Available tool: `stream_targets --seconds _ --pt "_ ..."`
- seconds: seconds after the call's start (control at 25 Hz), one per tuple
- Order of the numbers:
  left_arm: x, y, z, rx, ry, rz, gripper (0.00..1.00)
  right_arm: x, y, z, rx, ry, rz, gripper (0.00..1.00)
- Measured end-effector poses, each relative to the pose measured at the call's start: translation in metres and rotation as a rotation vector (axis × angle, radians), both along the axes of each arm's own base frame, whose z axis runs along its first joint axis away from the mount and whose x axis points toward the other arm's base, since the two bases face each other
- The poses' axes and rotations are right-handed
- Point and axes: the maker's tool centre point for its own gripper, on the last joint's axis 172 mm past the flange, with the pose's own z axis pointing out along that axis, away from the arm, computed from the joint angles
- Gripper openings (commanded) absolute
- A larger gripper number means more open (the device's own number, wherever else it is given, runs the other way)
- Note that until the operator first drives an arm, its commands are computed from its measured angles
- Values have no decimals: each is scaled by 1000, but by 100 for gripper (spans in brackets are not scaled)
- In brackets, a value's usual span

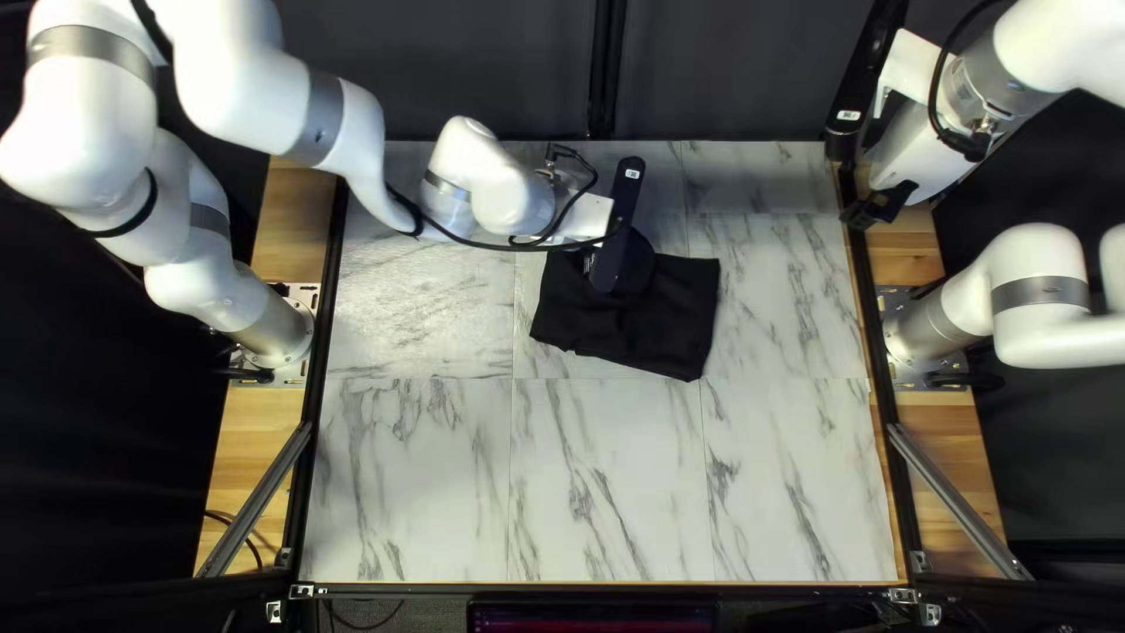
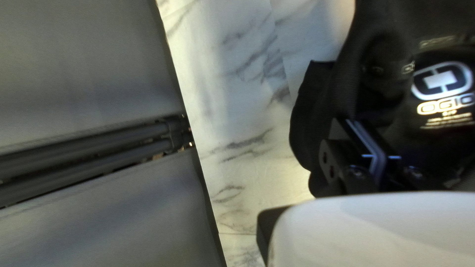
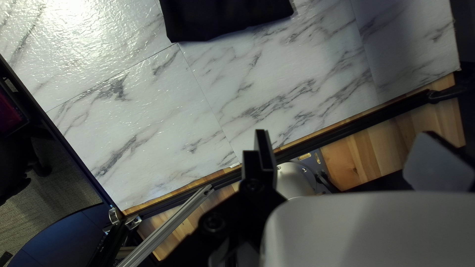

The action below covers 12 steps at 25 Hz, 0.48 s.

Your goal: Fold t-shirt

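The near half of the marble tabletop is bare tile. The black t-shirt lies beyond it, around the middle of the far half, already gathered into a compact, slightly skewed rectangle of several layers. Level with it at the right edge stands the right arm, well clear of the cloth. In its wrist view the right jaws are shut, fingers together above the table's edge, holding nothing. At the shirt's far left part the left arm reaches in, and the left jaws are closed tight on a bunch of cloth beside the neck label. The fabric humps up around the fingers. This looks like a late fold or a final tidy. To do it well, I would lift only enough to free the pinched layer, since so small a packet will likely slide whole if dragged. Then carry the edge straight across to meet the opposite hem, lay it flat, and open only once the cloth rests on the layers below.
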Motion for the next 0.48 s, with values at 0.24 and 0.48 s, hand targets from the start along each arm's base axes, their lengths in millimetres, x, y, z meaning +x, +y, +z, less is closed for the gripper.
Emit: stream_targets --seconds 0.24,0.48 --pt "1 -15 19 -24 -80 -27 0 0 0 0 0 0 0 100" --pt "5 -23 26 -53 -125 -29 0 0 0 0 0 0 0 100"
